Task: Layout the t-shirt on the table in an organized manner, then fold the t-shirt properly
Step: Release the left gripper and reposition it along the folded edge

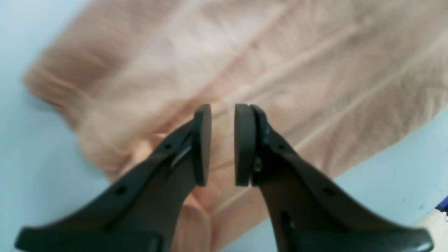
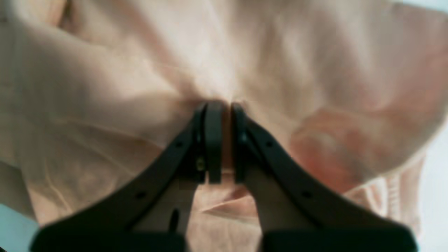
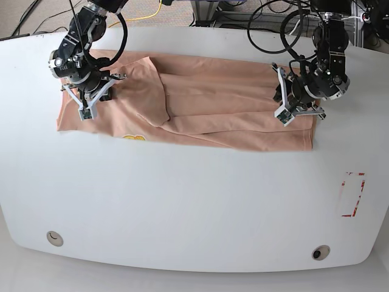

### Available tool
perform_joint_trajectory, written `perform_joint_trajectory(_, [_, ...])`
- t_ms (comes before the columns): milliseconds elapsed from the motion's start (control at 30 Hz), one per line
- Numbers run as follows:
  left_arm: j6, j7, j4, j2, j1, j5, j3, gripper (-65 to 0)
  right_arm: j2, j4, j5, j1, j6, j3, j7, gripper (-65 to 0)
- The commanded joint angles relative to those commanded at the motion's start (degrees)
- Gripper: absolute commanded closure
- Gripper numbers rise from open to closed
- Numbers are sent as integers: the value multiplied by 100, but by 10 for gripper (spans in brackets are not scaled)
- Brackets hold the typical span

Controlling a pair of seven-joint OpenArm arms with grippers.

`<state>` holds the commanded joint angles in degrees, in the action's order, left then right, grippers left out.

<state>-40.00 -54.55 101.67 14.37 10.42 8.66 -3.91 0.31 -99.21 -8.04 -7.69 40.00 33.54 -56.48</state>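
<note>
The peach-tan t-shirt (image 3: 213, 103) lies stretched in a long band across the far half of the white table (image 3: 194, 207), with a fold bunched left of centre and a yellow print (image 3: 135, 138) at its near edge. My right gripper (image 2: 224, 108) is shut on a pinch of the t-shirt (image 2: 105, 105); wrinkles run into its fingertips. In the base view this gripper (image 3: 87, 108) is at the shirt's left end. My left gripper (image 1: 223, 115) hovers over the t-shirt (image 1: 297, 63) near its right end (image 3: 293, 114), pads slightly apart, flat fabric showing through the gap.
A red-outlined rectangle mark (image 3: 352, 194) sits near the table's right edge. Two small round holes (image 3: 55, 238) (image 3: 320, 252) are by the front edge. Cables (image 3: 267, 18) hang behind the table at the back right.
</note>
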Motion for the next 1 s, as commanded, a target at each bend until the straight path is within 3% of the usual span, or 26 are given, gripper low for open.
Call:
perform_joint_trajectory(133, [0,18,-422,18,-62,9,0,-93,141,475,18,35,0,0,378,-41])
perform_joint_trajectory(367, [0,18,-1020,26,-545,9,35,-93,571,1284,9,466,0,9,510,-41])
perform_joint_trajectory(533, [0,18,-1486,26,-1020,0,114,-93,835,1802,26,782,0,-9,862,-41])
perform_joint_trajectory(767, [0,-26,-1398,26,-1301,35,264,-97,1046,2040,9,993,0,-18,905,-41])
perform_joint_trajectory(833, [0,-70,-1187,26,-1336,35,255,-121,1055,2040,9,993,0,-18,905,-41])
perform_joint_trajectory(1000, [0,-615,-501,26,-1459,44,141,-271,1046,2040,9,993,0,-18,905,-41])
